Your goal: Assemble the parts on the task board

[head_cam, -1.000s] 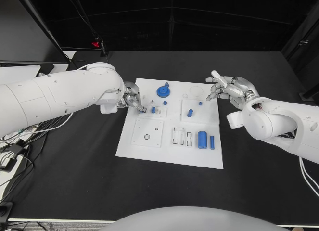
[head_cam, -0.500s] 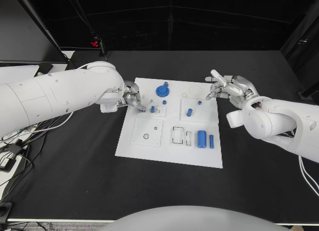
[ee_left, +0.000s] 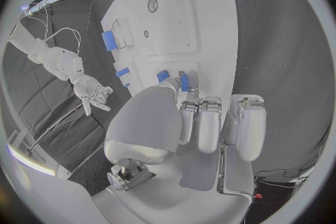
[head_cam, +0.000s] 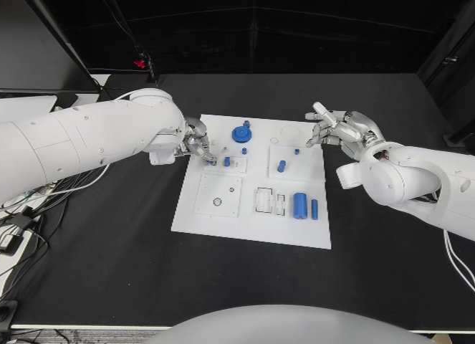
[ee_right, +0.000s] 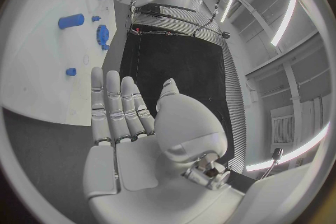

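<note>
The white task board [head_cam: 229, 215] lies mid-table. My left hand [head_cam: 199, 147] is at its far left edge with fingers curled in; thumb and a fingertip pinch a small blue part [head_cam: 226, 162] [ee_left: 184, 81] standing on the board. My right hand [head_cam: 340, 132] [ee_right: 133, 123] hovers open at the board's far right corner, fingers straight and apart, holding nothing. On the board lie a blue gear [head_cam: 242, 134] [ee_right: 103, 33], a small peg [head_cam: 244, 151], a blue peg [head_cam: 281, 168], a thick blue cylinder [head_cam: 300, 207] [ee_left: 108, 39] and a slim blue pin [head_cam: 314, 208].
Rectangular slots [head_cam: 266, 201] sit beside the thick cylinder, and a square plate with a round hole [head_cam: 220, 197] is at the board's left. Cables [head_cam: 20, 215] trail off the table's left edge. Black tabletop [head_cam: 248, 287] stretches in front of the board.
</note>
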